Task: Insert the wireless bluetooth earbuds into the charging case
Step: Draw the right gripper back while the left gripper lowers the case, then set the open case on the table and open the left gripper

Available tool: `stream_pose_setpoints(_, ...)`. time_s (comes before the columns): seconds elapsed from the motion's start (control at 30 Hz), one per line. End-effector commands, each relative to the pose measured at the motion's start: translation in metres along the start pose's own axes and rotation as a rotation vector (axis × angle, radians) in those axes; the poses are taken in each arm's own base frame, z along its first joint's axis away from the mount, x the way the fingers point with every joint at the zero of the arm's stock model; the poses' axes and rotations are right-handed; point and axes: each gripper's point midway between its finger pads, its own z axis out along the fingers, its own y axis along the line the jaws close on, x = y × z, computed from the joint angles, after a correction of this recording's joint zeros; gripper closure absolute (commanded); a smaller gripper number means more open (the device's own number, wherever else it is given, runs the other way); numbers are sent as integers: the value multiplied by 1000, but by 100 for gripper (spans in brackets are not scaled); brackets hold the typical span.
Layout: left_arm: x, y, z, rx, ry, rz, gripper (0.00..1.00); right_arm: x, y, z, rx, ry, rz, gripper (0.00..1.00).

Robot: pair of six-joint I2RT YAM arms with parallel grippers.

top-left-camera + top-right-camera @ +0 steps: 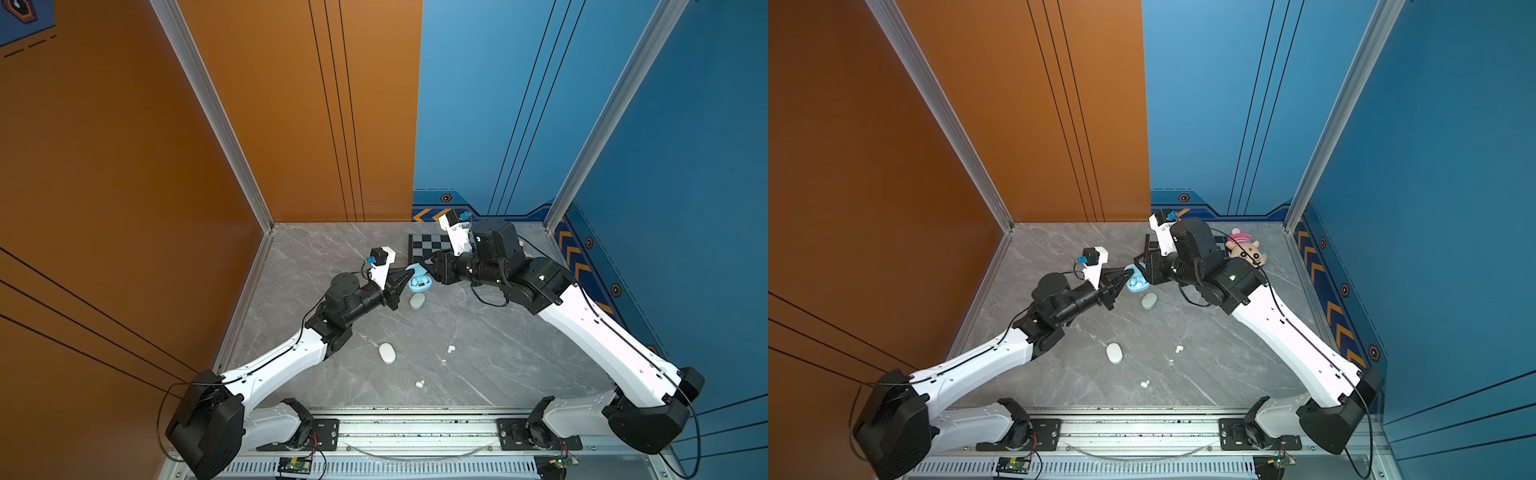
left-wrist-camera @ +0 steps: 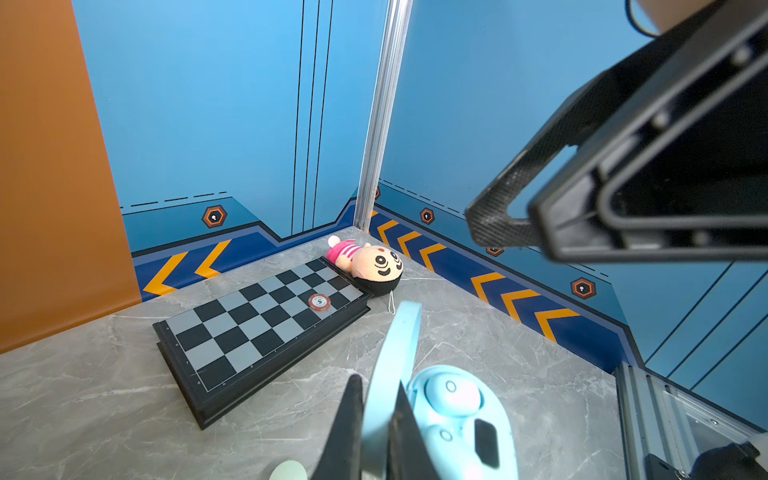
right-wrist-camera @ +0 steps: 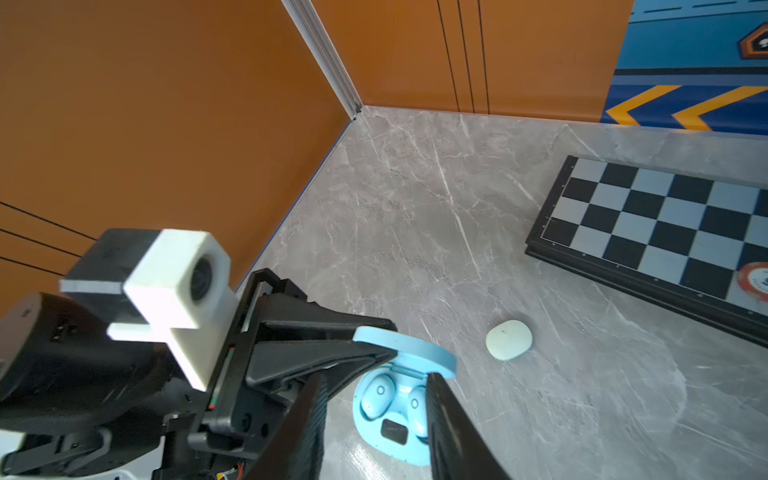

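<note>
While left claw pinches case lid | right claw parted, hovering above seated blue earbuds

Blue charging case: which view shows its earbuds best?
Right wrist view: the blue charging case lies open, both blue earbuds seated. Left wrist view crops it; in both top views it is tiny.

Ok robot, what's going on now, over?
Left gripper shut on blue lid. Right gripper open above blue case. Both blue earbuds seated. Nothing blocking.
</note>
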Motion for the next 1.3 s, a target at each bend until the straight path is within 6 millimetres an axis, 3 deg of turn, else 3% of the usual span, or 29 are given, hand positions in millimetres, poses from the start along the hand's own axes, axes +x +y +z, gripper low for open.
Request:
stream_pose_setpoints(0.0, -11, -5, -3, 2, -40, 66, 100, 12, -37, -10, 142, 25, 97, 51)
stream_pose_setpoints(0.2, 8, -17, 6, 17, 16, 195, 100, 22, -61, -18, 183, 35, 222, 45)
stream_pose_setpoints(0.47, 58, -20, 33, 40, 128, 301, 100, 47, -143, -30, 368, 4, 506, 44)
stream_pose_setpoints(0.73, 111, -24, 81, 85, 146, 284, 100, 97, -215, -28, 553, 24, 755, 45)
stream_pose_setpoints(1.0, 160, -32, 124, 126, 149, 231, 100, 130, -250, -7, 627, 78, 882, 45)
stream_pose_setpoints(1.27, 198, -36, 147, 149, 163, 192, 100, 141, -275, 4, 696, 105, 944, 45)
